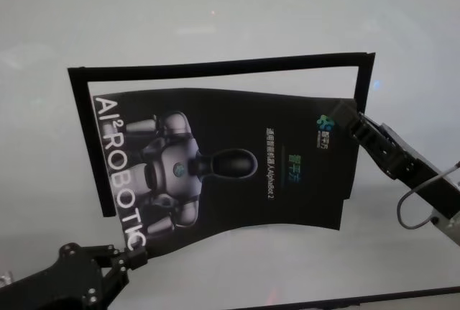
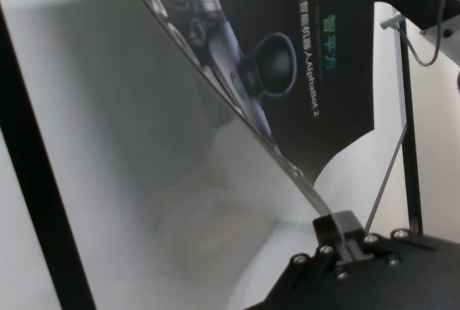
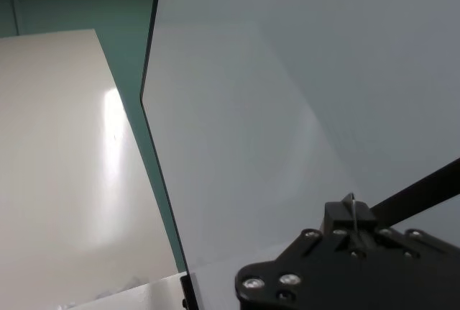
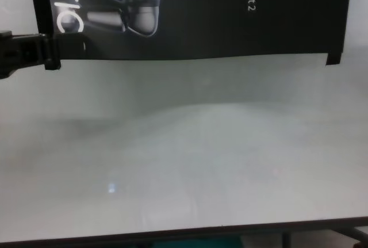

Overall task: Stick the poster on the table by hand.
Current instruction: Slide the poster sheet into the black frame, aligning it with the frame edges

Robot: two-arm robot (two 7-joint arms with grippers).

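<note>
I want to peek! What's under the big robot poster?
Under the lifted poster only bare white table shows, with black tape strips outlining a frame. The left tool and right tool pinch its corners. The middle stays hidden beneath it.
</note>
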